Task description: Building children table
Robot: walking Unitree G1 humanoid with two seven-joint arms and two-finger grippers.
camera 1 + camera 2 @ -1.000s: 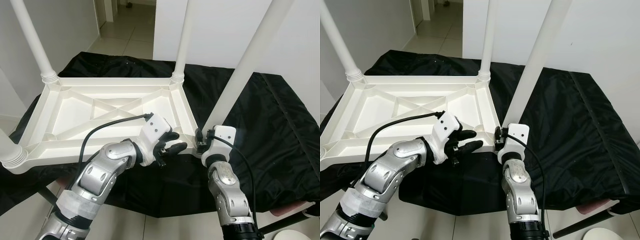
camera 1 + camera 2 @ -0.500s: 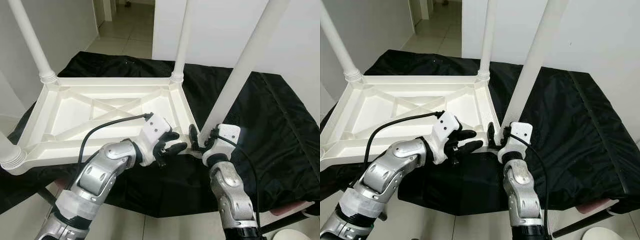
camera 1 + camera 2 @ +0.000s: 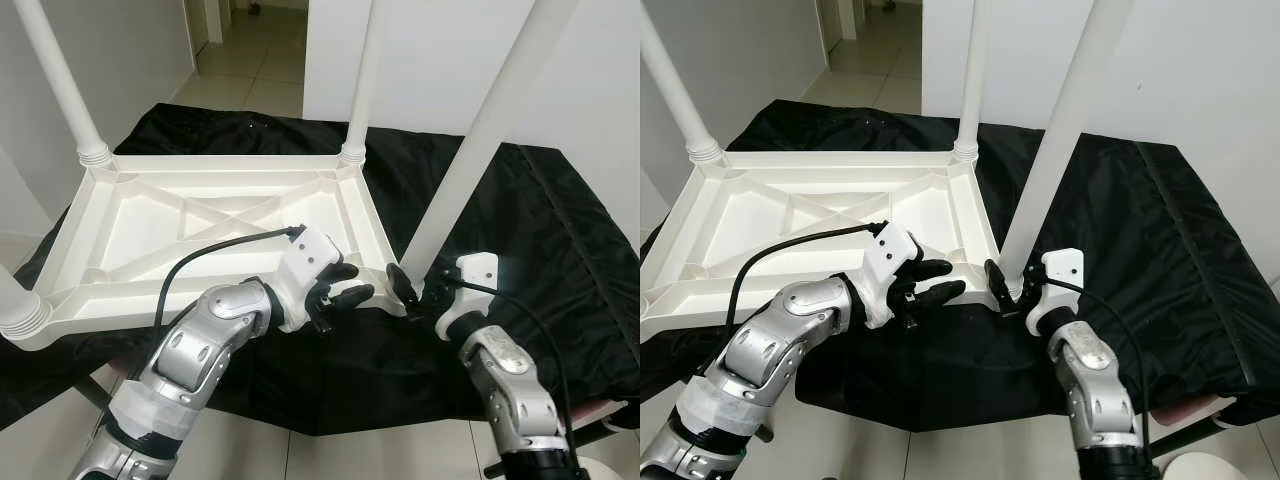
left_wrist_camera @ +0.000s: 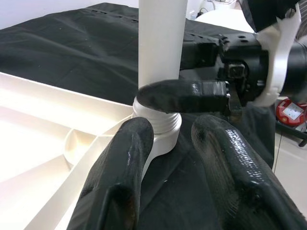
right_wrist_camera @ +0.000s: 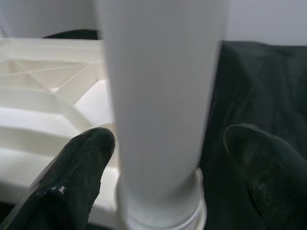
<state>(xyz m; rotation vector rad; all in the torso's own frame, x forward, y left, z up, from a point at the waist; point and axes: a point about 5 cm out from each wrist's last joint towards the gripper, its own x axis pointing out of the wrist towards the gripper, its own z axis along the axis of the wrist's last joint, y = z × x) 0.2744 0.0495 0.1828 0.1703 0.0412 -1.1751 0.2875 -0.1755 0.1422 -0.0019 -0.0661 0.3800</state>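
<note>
White plastic children's table top (image 3: 200, 225) lay upside down on black cloth-covered surface (image 3: 530, 230), ribbed underside up. Four round white plastic legs stood in the corner sockets: far-left leg (image 3: 62, 85), far-right leg (image 3: 365, 80), near-left leg (image 3: 20, 305) at frame edge, and near-right leg (image 3: 480, 150), the one being worked.

Right gripper (image 3: 1012, 292) sat at the base of that near-right leg, black fingers (image 5: 81, 167) spread either side of the tube with visible gaps, so released, not clamped. Left gripper (image 3: 338, 293) hovered just beside the same corner at the table rim, fingers (image 4: 120, 177) parted, nothing between them; ribbed collar (image 4: 158, 125) of the leg seen right ahead of it.

Judged step: seating or tightening the near-right leg in its socket. To do it well:
- close right fingers square on the tube just above the collar, not on the collar ridges
- keep leg axis in line with the socket; leaned slightly in head views, cross-threading likely if twisted that way
- brace table rim with left gripper so the top didn't spin or slide on the cloth
- smooth plastic, likely slippery; firm grip, short turns, regrip.
</note>
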